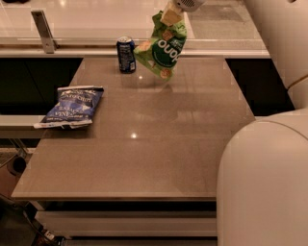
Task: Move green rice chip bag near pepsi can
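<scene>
As the green rice chip bag (pixel 162 48) hung tilted just right of the pepsi can (pixel 126 54), over the far edge of the tabletop (pixel 159 144), your hand (pixel 180 6) was letting go of its top. A blue chip bag (pixel 70 106) lay well apart, at the left.

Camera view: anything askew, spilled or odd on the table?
Only the green rice chip bag: it hangs tilted below the gripper at top, above the table, right of the upright pepsi can. Nothing spilled.

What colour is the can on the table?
Pepsi can: dark blue, silver top, camera view. Gripper top centre, letting go of green rice chip bag.
</scene>
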